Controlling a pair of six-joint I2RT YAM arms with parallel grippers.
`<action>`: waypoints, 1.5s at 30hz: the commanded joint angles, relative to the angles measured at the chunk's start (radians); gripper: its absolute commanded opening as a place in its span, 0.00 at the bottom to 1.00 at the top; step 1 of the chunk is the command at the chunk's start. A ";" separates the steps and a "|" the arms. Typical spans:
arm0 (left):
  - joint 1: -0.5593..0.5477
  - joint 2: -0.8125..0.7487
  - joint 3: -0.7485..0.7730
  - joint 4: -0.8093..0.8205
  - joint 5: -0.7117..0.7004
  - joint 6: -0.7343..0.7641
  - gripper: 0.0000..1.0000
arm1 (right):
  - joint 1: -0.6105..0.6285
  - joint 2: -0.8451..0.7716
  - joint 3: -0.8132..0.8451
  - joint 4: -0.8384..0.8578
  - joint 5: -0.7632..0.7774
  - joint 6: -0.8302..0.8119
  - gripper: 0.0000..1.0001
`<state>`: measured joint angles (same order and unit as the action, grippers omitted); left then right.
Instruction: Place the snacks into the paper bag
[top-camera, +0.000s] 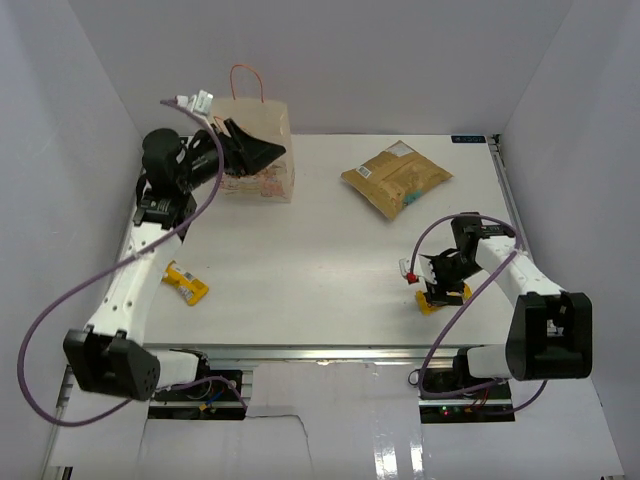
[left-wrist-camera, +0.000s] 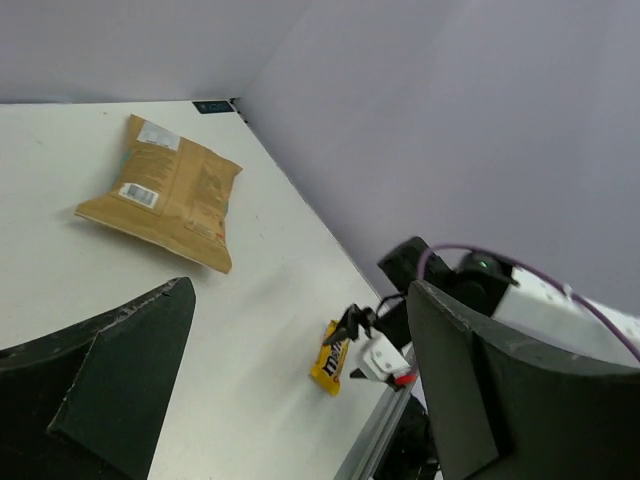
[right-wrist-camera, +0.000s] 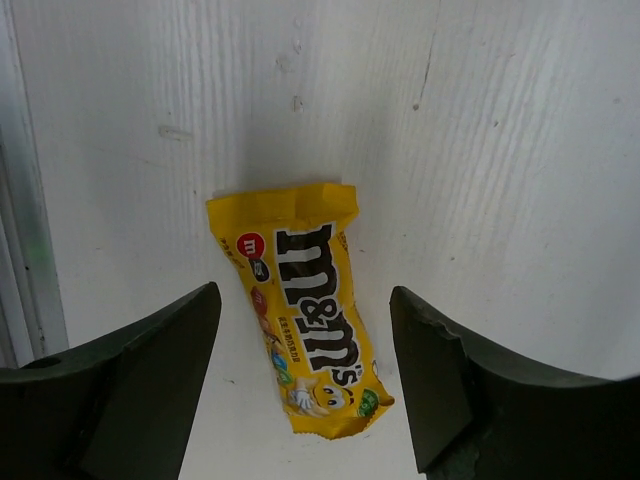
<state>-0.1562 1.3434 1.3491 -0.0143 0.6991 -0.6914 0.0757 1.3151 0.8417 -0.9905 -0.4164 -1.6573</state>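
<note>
The cream paper bag (top-camera: 275, 128) with orange handles stands at the back left. My left gripper (top-camera: 252, 152) is open and empty, held up against the bag's upper part; the bag does not show in the left wrist view, where the gripper (left-wrist-camera: 300, 400) points across the table. The tan pouch (top-camera: 396, 176) lies at the back right and also shows in the left wrist view (left-wrist-camera: 165, 190). The yellow M&M's packet (right-wrist-camera: 305, 320) lies flat near the front right (top-camera: 440, 299). My right gripper (right-wrist-camera: 305, 400) is open and straddles it just above (top-camera: 443, 283). A small yellow-orange packet (top-camera: 186, 283) lies front left.
White walls close in the table on the left, back and right. A metal rail (right-wrist-camera: 25, 250) runs along the table's front edge, close to the M&M's packet. The left wrist view also shows the right arm (left-wrist-camera: 480, 285) and the packet (left-wrist-camera: 335, 358).
</note>
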 joint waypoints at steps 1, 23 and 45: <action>-0.034 -0.159 -0.194 0.160 -0.028 0.001 0.97 | -0.010 0.091 -0.007 0.111 0.103 -0.067 0.74; -0.471 0.210 -0.406 0.390 -0.099 -0.253 0.93 | 0.007 0.109 0.158 0.140 -0.441 0.661 0.13; -0.554 0.539 -0.166 0.389 0.016 -0.312 0.73 | 0.067 0.102 0.232 0.395 -0.630 1.036 0.16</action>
<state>-0.7025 1.8912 1.1389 0.3531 0.6754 -1.0042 0.1360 1.4220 1.0225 -0.6479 -0.9970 -0.6670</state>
